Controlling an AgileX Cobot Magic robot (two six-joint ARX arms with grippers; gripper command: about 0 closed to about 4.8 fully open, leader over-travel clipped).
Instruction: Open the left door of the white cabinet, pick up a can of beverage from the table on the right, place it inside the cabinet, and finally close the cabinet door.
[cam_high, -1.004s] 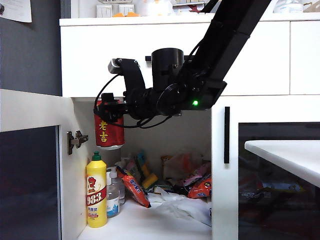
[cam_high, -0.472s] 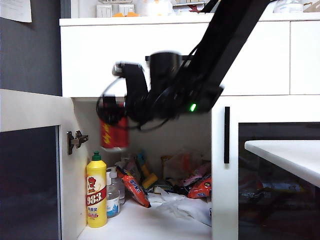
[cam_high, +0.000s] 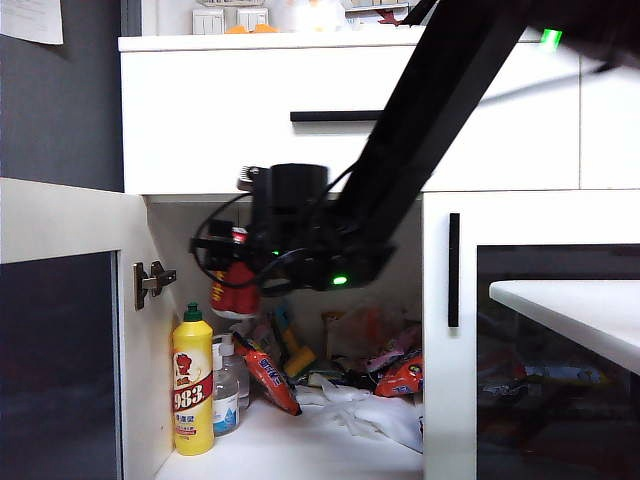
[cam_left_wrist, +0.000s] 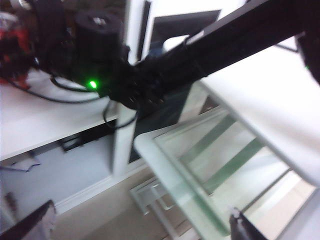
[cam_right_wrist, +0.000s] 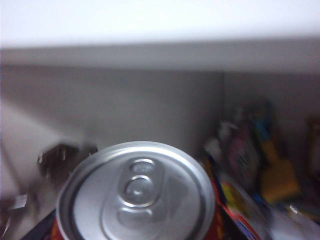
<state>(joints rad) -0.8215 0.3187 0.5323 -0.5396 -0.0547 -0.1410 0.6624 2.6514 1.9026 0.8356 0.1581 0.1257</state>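
The white cabinet (cam_high: 200, 120) has its left door (cam_high: 60, 300) swung wide open. My right gripper (cam_high: 230, 262) is inside the opening, shut on the red can of beverage (cam_high: 236, 290), which hangs above the cabinet floor beside the yellow bottle (cam_high: 193, 385). The right wrist view looks onto the can's silver lid (cam_right_wrist: 135, 195), with the fingers hidden behind it. My left gripper (cam_left_wrist: 140, 230) is open and empty, its two fingertips (cam_left_wrist: 244, 227) far apart; it is out of the exterior view. The table (cam_high: 575, 310) juts in at the right.
Snack packets (cam_high: 380, 370) and a small clear bottle (cam_high: 228, 385) crowd the cabinet floor. A door hinge (cam_high: 152, 281) sticks out from the left wall. The twin right door (cam_high: 450, 330) is closed. My right arm (cam_left_wrist: 200, 55) crosses the left wrist view.
My right arm has dropped and pushed deeper into the cabinet, carrying the can from just under the drawer down towards the bottles. The can now looks tilted.
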